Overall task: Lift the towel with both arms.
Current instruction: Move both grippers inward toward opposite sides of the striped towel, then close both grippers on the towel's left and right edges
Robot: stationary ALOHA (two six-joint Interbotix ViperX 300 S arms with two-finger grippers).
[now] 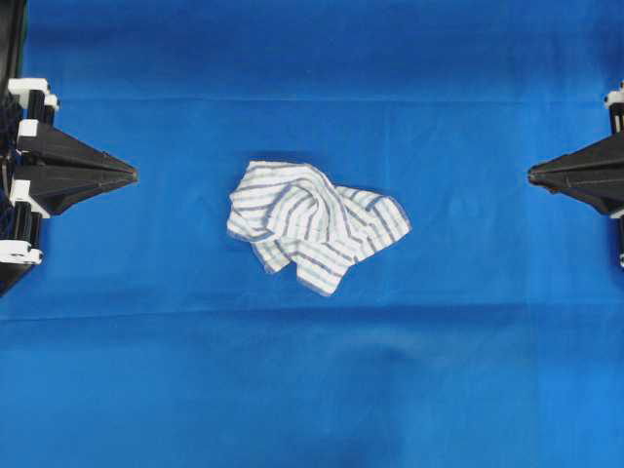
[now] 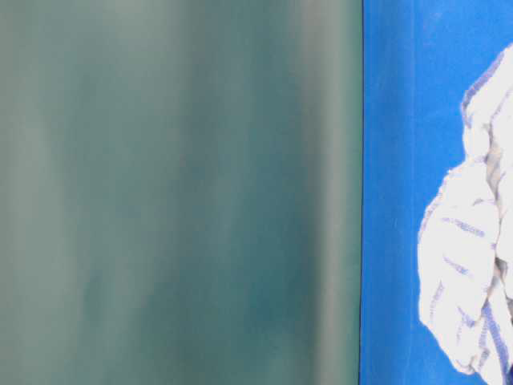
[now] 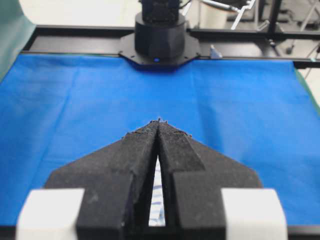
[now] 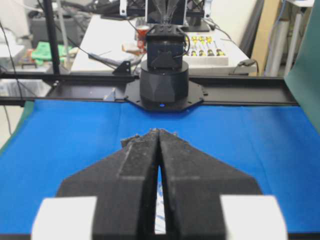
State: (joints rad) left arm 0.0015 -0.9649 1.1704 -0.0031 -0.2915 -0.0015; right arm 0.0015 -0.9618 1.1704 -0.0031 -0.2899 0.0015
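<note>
The towel (image 1: 314, 223), a crumpled white cloth with blue and grey stripes, lies in the middle of the blue tablecloth (image 1: 312, 390). It also fills the right edge of the table-level view as a white striped towel (image 2: 473, 265). My left gripper (image 1: 133, 175) sits at the left edge, shut and empty, its tip pointing at the towel from well away. My right gripper (image 1: 531, 175) mirrors it at the right edge, shut and empty. In each wrist view the tips meet, left gripper (image 3: 159, 121) and right gripper (image 4: 159, 131), and only a sliver of towel (image 3: 156, 200) shows through the slit behind the tips.
The opposite arm's black base (image 3: 159, 37) stands at the far end of the cloth in the left wrist view, and another base (image 4: 162, 82) in the right wrist view. A dull green panel (image 2: 176, 192) covers most of the table-level view. A cluttered bench (image 4: 200, 47) lies beyond the table.
</note>
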